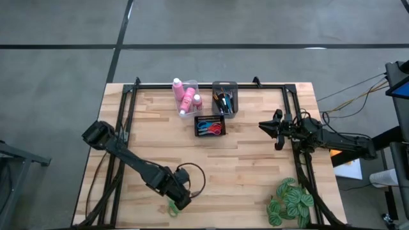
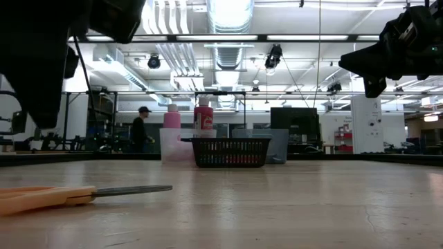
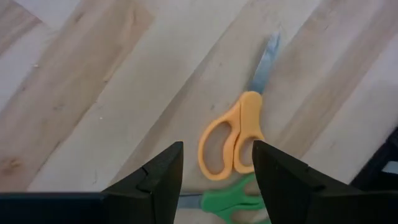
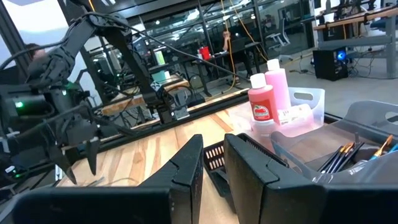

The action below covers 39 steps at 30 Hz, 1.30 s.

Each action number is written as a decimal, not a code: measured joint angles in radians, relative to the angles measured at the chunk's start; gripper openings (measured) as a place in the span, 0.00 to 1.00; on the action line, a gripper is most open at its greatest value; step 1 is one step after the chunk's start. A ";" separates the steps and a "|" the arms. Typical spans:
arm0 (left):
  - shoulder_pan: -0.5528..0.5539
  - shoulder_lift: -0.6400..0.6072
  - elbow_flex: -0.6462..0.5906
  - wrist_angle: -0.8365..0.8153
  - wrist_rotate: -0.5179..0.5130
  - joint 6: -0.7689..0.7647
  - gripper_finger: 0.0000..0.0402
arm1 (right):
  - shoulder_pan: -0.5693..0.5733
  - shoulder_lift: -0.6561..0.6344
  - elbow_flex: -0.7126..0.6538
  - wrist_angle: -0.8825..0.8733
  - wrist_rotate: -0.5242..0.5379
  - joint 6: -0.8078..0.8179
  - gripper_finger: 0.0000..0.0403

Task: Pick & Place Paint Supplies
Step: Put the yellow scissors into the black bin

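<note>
Orange-handled scissors (image 3: 233,140) lie flat on the wood near the table's front edge, and show in the low view as orange scissors (image 2: 41,198). Green-handled scissors (image 3: 235,203) lie just beside them, also seen from above as green scissors (image 1: 172,209). My left gripper (image 3: 217,177) hangs open above the orange handles, pointing down, its fingers apart from them. My right gripper (image 4: 214,163) waits at the table's right side, pointing level, with only a narrow gap between its fingers and nothing in it. Pink bottles (image 1: 185,96) stand in a clear bin at the back.
A grey bin of paintbrushes (image 1: 225,99) stands beside the bottle bin. A black basket (image 1: 209,126) holding scissors sits in front of both. A green leafy plant (image 1: 291,201) is at the front right. Bare wood lies between the basket and my left gripper.
</note>
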 joint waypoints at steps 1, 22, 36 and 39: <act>-0.002 0.009 0.000 0.006 0.000 0.000 0.48 | 0.000 0.000 0.000 0.000 0.000 0.000 0.16; -0.024 0.101 -0.037 0.019 0.012 0.027 0.48 | 0.000 0.000 0.000 0.000 0.001 0.000 0.16; -0.024 0.093 -0.116 0.113 0.007 0.015 0.47 | 0.000 0.000 0.000 0.000 0.000 0.000 0.16; -0.024 0.094 -0.117 0.105 0.008 0.039 0.40 | 0.000 0.000 0.000 0.000 0.000 0.000 0.16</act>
